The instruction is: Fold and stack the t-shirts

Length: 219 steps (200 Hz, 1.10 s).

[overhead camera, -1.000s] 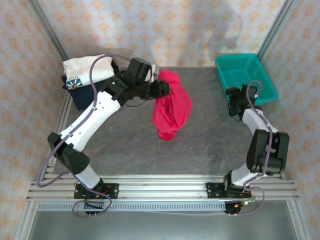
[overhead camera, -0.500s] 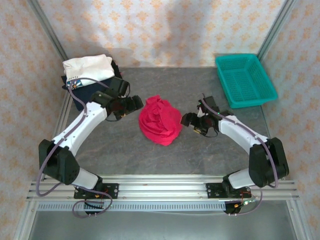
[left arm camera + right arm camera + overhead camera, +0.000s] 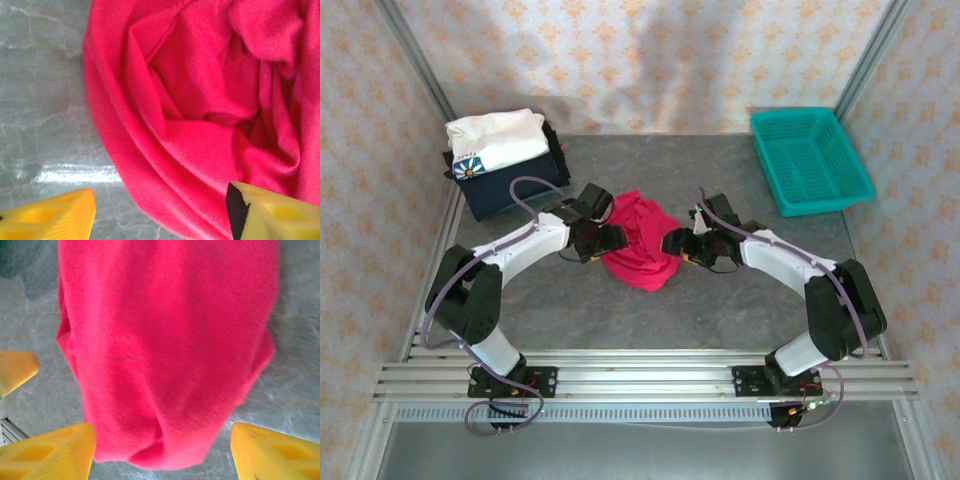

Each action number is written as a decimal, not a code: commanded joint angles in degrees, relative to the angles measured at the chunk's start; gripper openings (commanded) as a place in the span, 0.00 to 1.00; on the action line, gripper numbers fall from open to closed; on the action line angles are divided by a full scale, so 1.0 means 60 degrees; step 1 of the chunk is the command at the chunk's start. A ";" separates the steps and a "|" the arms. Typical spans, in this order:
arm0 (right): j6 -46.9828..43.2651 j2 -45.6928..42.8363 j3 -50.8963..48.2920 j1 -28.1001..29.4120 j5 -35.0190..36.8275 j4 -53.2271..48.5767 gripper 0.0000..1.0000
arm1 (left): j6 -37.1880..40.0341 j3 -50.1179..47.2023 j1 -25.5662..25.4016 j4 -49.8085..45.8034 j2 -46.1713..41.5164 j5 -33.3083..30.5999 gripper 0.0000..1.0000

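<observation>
The red t-shirt (image 3: 642, 245) lies in a crumpled heap on the middle of the grey table. My left gripper (image 3: 611, 240) is low at its left side and open; in the left wrist view the shirt's folded edge (image 3: 200, 125) runs between the yellow fingers (image 3: 55, 220), close to the right one. My right gripper (image 3: 671, 245) is low at the heap's right side, also open. In its wrist view a rounded lobe of the red shirt (image 3: 165, 355) sits between its fingertips (image 3: 272, 452) without being pinched. A folded white t-shirt (image 3: 495, 135) rests on a navy one (image 3: 505, 190) at the back left.
A teal mesh basket (image 3: 810, 160) stands at the back right corner. Metal frame posts and patterned walls enclose the table (image 3: 740, 300). Aluminium rails (image 3: 640, 380) run along the near edge by the arm bases.
The left gripper, which held the red shirt up in the air, has let it drop into a heap and come down beside it. The right arm swung in from the basket.
</observation>
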 commanded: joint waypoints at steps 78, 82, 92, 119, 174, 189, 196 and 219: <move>0.0409 0.2161 0.1410 0.0113 0.0853 0.1269 0.50 | 0.0203 0.2035 -0.0094 0.0701 0.2945 -0.0612 0.14; 0.0437 0.2277 0.1534 0.0110 0.0867 0.1251 0.44 | 0.0240 0.2149 -0.0102 0.0634 0.2983 -0.0560 0.08; 0.0489 0.2530 0.1837 0.0107 0.0813 0.1141 0.25 | 0.0312 0.2383 -0.0115 0.0522 0.2885 -0.0512 0.00; 0.0386 0.1699 0.2239 0.0070 0.1312 0.1079 0.06 | 0.0802 0.3167 -0.0313 -0.0079 0.1561 -0.1055 0.00; 0.0171 -0.0876 0.2988 -0.1123 0.2333 0.0311 0.02 | 0.1029 0.5042 -0.0740 -0.0295 -0.0024 -0.0991 0.00; 0.0059 -0.1449 0.3335 -0.1579 0.2386 0.0042 0.03 | 0.1070 0.5752 -0.0926 -0.0225 -0.0075 -0.0930 0.00; -0.0012 -0.1680 0.3571 -0.1816 0.2401 -0.0152 0.03 | 0.1076 0.6095 -0.1018 -0.0170 -0.0067 -0.0868 0.00; -0.0370 -0.2080 0.4589 -0.2484 0.2256 -0.1084 0.04 | 0.0955 0.6846 -0.1340 0.0272 -0.0061 -0.0532 0.00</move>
